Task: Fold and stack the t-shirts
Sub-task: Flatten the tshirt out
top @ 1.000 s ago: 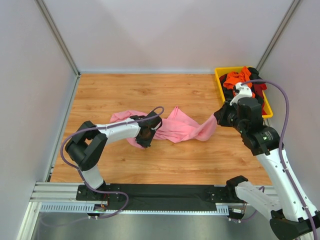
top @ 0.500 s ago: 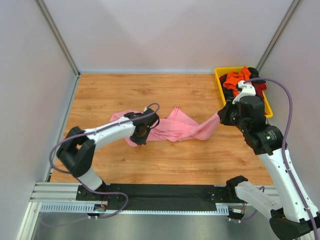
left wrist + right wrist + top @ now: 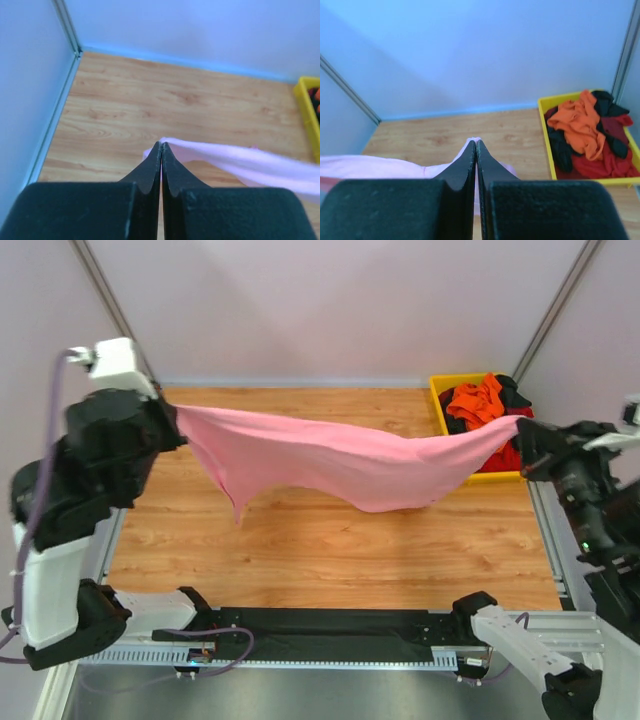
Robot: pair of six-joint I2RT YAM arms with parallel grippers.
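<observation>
Stretching the light pink t-shirt (image 3: 340, 465) above the surface (image 3: 300, 560); left gripper (image 3: 174, 423) clamped on its left end, right gripper (image 3: 521, 432) on its right end near the yellow bin (image 3: 437, 400); excess tension could pull a thinly pinched edge free.

Pink t-shirt (image 3: 340, 460), plain; orange, red and black t-shirts (image 3: 577, 124); yellow bin (image 3: 590, 181).

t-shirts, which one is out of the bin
The light pink cloth t-shirt, stretched between the left gripper and right gripper; the orange, red and black ones lie in the yellow plastic bin.
</observation>
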